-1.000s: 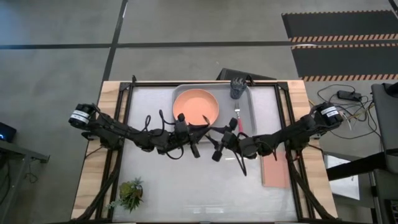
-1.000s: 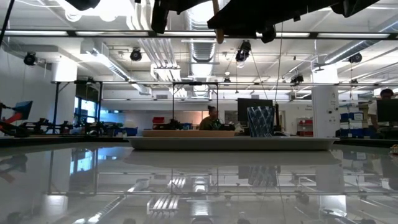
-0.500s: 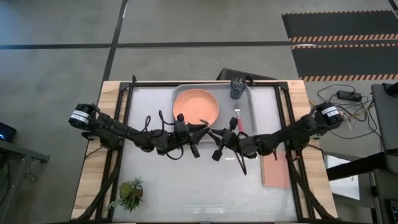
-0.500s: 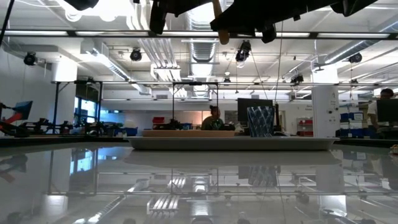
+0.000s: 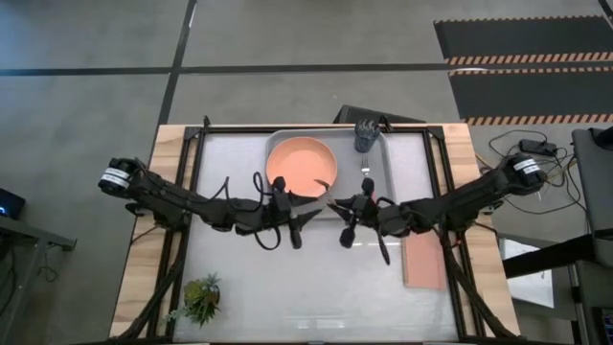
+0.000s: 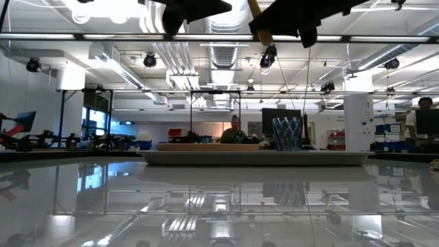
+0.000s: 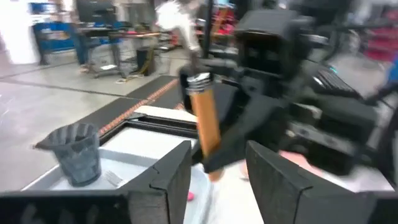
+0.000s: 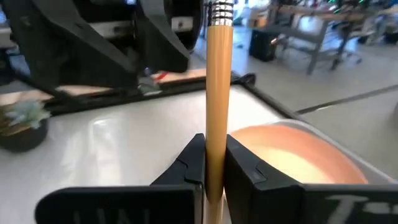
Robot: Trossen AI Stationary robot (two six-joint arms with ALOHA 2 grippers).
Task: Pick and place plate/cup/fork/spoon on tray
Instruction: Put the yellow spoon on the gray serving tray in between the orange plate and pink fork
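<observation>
The spoon's orange handle (image 8: 217, 74) stands nearly upright in my right gripper (image 5: 338, 205), which is shut on it above the near edge of the grey tray (image 5: 385, 168). My left gripper (image 5: 313, 214) faces it from the left. Its fingers are open and the handle (image 7: 203, 121) shows a little beyond them, untouched. The salmon plate (image 5: 301, 165), the dark cup (image 5: 365, 137) and the red-handled fork (image 5: 366, 182) all rest on the tray. My right gripper pinches the spoon's orange handle (image 8: 216, 121) between its two fingers. The fingers come about level from the table's right and lie across the handle. The spoon is lifted clear and nearly upright, its silver neck (image 8: 219, 9) above the fingers.
A pink-brown pad (image 5: 424, 261) lies at the table's right, near the right arm. A small potted plant (image 5: 201, 299) stands at the near left corner. In the low view a person (image 6: 235, 130) shows in the room beyond the tray.
The two grippers were close together around the spoon a second ago and have drawn apart. The spoon has gone with my right gripper, a little toward the table's right and upward. My left gripper has stayed about where it was.
</observation>
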